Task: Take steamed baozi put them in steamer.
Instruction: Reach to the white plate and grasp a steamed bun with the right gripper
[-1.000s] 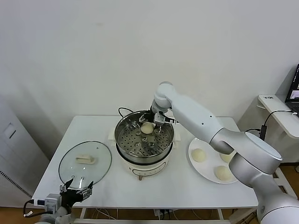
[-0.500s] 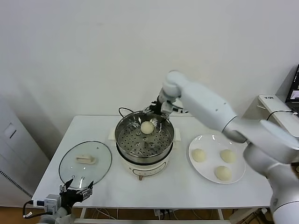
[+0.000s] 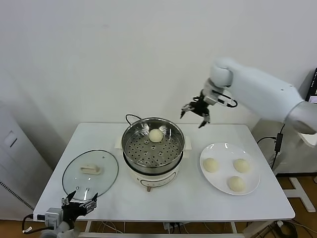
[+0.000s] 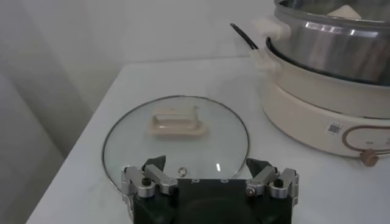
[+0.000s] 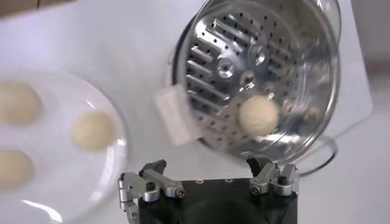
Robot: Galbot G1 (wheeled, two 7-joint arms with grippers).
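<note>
One baozi point(image 3: 156, 135) lies on the perforated floor of the steamer point(image 3: 153, 148), toward its far wall; three more baozi point(image 3: 211, 165) sit on the white plate point(image 3: 253, 189) to the steamer's right. My right wrist view looks straight down into the basket and shows that bun alone there; my left wrist view shows mainly the glass lid, with the steamer's side at the upper right. My right gripper point(image 3: 195, 110) hangs empty above the table's far edge, jaws spread wide. My left gripper point(image 3: 80, 204) rests low by the glass lid point(image 3: 90, 172), jaws apart, empty.
</note>
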